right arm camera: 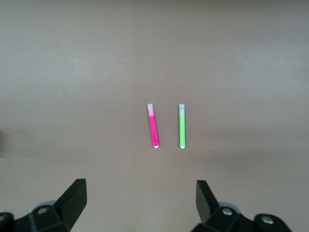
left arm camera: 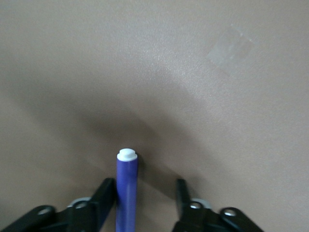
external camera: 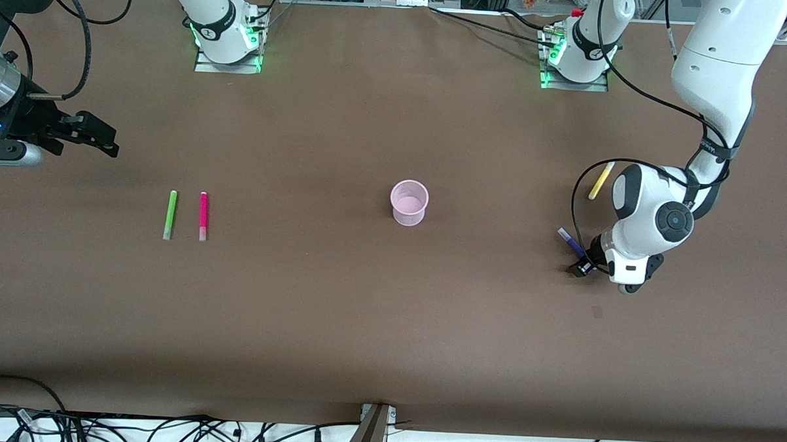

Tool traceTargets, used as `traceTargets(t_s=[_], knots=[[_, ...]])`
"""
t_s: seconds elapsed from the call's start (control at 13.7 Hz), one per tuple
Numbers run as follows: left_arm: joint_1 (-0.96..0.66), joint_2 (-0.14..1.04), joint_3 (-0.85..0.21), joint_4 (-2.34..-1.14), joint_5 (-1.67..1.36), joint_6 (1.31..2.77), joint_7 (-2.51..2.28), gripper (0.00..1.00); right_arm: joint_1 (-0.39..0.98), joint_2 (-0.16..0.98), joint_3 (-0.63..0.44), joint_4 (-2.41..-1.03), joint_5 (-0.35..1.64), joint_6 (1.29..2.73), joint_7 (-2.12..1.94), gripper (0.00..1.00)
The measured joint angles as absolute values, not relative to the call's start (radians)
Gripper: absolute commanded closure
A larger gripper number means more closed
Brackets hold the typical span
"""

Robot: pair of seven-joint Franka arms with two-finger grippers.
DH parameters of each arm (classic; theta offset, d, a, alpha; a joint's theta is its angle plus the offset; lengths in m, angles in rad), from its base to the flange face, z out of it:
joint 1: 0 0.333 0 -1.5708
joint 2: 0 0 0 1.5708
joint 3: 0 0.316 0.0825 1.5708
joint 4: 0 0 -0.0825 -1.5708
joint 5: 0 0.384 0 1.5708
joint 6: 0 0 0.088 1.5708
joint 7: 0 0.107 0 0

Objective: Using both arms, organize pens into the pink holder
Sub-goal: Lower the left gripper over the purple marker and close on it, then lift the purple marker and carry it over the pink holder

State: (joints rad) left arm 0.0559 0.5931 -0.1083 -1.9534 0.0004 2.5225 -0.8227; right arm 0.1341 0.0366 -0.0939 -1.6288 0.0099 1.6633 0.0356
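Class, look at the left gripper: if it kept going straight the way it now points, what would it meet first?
Probably the purple pen: it already lies between the open fingers of the left gripper, which points down at the table. Just under it is the tabletop.

Front view: high, faces both bases, whole table (external camera: 337, 324). Left wrist: close, down on purple pen (left arm camera: 127, 191). Right wrist: higher, shares green pen (right arm camera: 182, 126) and magenta pen (right arm camera: 153, 125) with front.
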Motion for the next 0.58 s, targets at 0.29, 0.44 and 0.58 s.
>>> traceTargets(t_s=[0.29, 0.44, 0.58], knots=[[0.056, 0.588, -0.106, -1.954, 0.001, 2.522, -0.822, 1.00, 0.134, 0.037, -0.094, -1.629, 0.010, 1.662, 0.036, 0.00], [0.055, 0.586, -0.108, -1.950, 0.001, 2.528, -0.822, 1.00, 0.134, 0.037, -0.094, -1.629, 0.010, 1.661, 0.036, 0.00], [0.045, 0.566, -0.115, -1.919, 0.001, 2.508, -0.822, 1.00, 0.134, 0.037, -0.094, -1.629, 0.010, 1.661, 0.036, 0.00]])
